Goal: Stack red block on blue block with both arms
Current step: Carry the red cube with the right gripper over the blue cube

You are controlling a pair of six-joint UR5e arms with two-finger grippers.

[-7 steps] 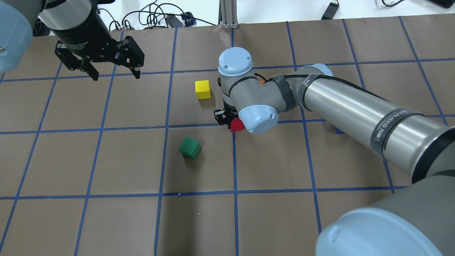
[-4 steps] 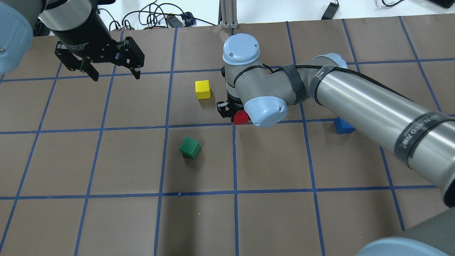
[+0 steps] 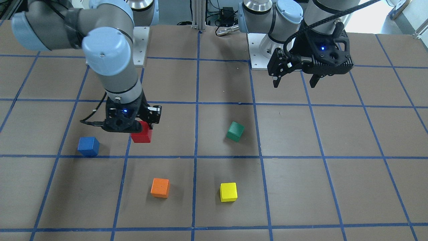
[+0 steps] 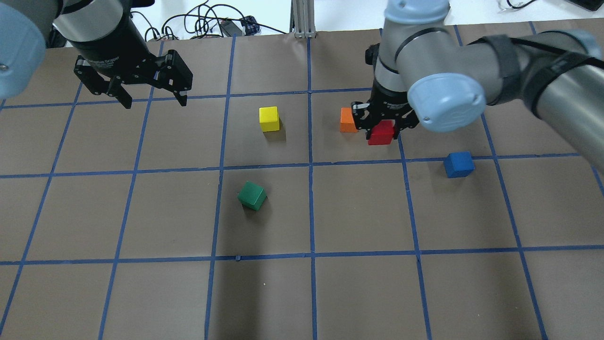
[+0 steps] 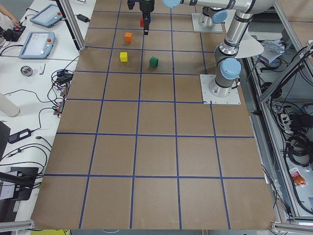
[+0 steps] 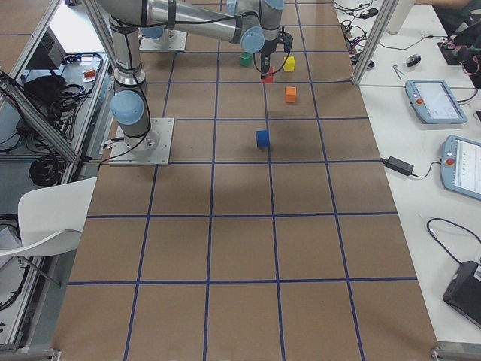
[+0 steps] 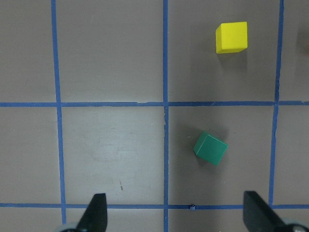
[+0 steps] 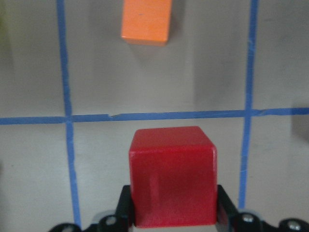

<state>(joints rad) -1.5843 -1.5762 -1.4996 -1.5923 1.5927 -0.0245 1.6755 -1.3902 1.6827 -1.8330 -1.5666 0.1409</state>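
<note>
Red block [image 3: 141, 135] hangs in the jaws of the right gripper [image 3: 140, 129] in the front-facing view, pinched on two opposite sides and held above the brown worktop [image 3: 301, 134]. The blue block [image 3: 88, 146] sits on the worktop near it, toward the view's left, and the two are apart. An orange block [image 3: 160, 187] and a yellow block [image 3: 228, 192] lie closer to the camera. A green block [image 3: 235, 131] lies turned at an angle near the middle. The left gripper [image 3: 295, 82] hovers on the view's right, its jaws spread wide and holding nothing.

From overhead, the red block shows under the right wrist and looks just beside the orange block. The blue block is off to its right, on a blue tape line [image 4: 264, 165]. The left gripper hangs at the far left, jaws wide apart and empty, well away from every block.

Both side views show the right gripper pointing straight down with the red block at its tip. In the view from the robot's right, the blue block stands alone, nearer the camera.

The left wrist camera shows two fingertips at the bottom corners, far apart, with the green and yellow blocks on the worktop below.

The right wrist camera shows the red block filling the space between the jaws, gripped by its side faces. The orange block lies beyond a tape line.
</note>
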